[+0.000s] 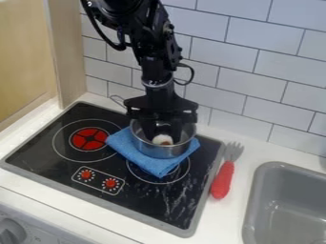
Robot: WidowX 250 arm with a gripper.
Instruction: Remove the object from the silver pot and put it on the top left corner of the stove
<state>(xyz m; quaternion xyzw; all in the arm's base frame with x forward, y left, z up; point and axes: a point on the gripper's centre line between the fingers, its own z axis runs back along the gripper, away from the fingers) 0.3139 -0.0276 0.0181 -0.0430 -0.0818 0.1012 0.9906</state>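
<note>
The black gripper (163, 132) hangs down from above into the silver pot (164, 151), its two fingers apart. A small white and brown object (163, 139) lies inside the pot, low between the fingertips; whether they touch it is hard to see. The pot sits on a folded blue cloth (157, 166) on the right half of the black stove (96, 112). The stove's top left corner is at the back, beside the wooden panel.
A red-handled fork (221, 180) lies on the white counter just right of the stove, with a grey sink (283, 205) further right. Red knobs (111, 183) are at the stove's front. A tiled wall (255, 71) stands behind, and a wooden panel (66, 52) rises at the left.
</note>
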